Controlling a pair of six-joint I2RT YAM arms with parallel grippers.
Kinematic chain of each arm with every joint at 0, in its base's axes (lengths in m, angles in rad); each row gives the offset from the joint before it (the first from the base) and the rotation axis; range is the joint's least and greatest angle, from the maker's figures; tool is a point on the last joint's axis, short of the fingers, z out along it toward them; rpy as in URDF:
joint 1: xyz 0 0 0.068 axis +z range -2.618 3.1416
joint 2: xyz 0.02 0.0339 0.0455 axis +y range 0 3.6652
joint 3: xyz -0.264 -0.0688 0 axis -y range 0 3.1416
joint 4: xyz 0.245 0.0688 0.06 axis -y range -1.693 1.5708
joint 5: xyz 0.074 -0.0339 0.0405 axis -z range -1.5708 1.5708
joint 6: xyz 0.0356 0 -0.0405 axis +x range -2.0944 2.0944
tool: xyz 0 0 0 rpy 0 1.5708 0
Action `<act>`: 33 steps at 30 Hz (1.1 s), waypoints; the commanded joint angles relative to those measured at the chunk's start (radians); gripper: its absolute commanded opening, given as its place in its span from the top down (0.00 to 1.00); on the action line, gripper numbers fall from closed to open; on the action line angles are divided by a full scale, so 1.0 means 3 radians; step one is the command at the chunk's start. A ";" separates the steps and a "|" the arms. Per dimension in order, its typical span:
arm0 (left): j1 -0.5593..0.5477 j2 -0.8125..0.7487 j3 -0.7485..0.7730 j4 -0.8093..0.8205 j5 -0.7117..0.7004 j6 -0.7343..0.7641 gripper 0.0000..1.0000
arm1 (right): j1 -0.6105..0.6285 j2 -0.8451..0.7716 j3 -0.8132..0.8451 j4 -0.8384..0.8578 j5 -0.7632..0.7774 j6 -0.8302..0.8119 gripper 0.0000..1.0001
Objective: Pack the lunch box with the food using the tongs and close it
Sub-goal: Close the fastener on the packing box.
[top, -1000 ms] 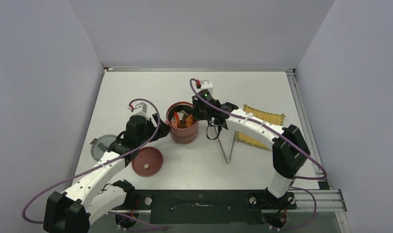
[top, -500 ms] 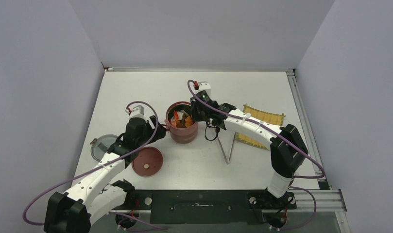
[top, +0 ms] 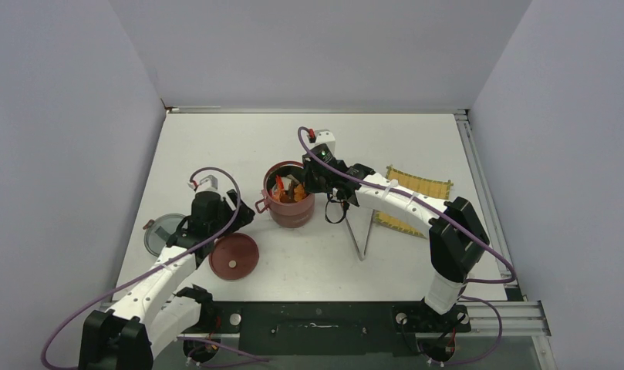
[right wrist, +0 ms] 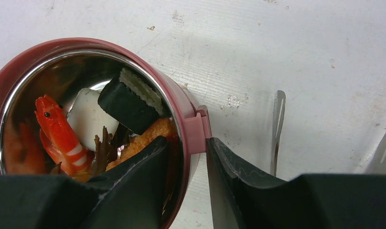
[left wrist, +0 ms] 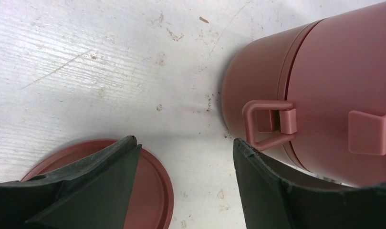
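The right fingers pinch the rim of the box, one inside, one outside, steadying it on the counter with food inside. The left fingers hang spread and empty between the box and the lid lying flat beside it. Closing seems next: the left fingers should straddle the lid's edge, pinch firmly and lift it level, and the right must clear the rim before it seats.
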 commanded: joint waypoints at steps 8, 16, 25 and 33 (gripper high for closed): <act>0.0021 0.0314 0.0354 0.0073 -0.0080 0.0237 0.31 | 0.0045 -0.0021 0.0142 0.0000 0.0086 0.0032 0.66; -0.0001 0.0309 0.0352 0.0070 -0.0135 0.0228 0.31 | 0.0187 0.0023 0.0173 -0.0083 0.0369 -0.0067 0.79; 0.0010 0.0172 0.0331 -0.0071 -0.0219 0.0187 0.31 | 0.0347 0.0093 0.0214 -0.0202 0.0775 -0.0145 0.88; -0.0046 0.0021 0.0373 -0.0278 -0.0142 0.0146 0.31 | 0.0422 0.0117 0.0168 -0.0250 0.1055 -0.0163 0.92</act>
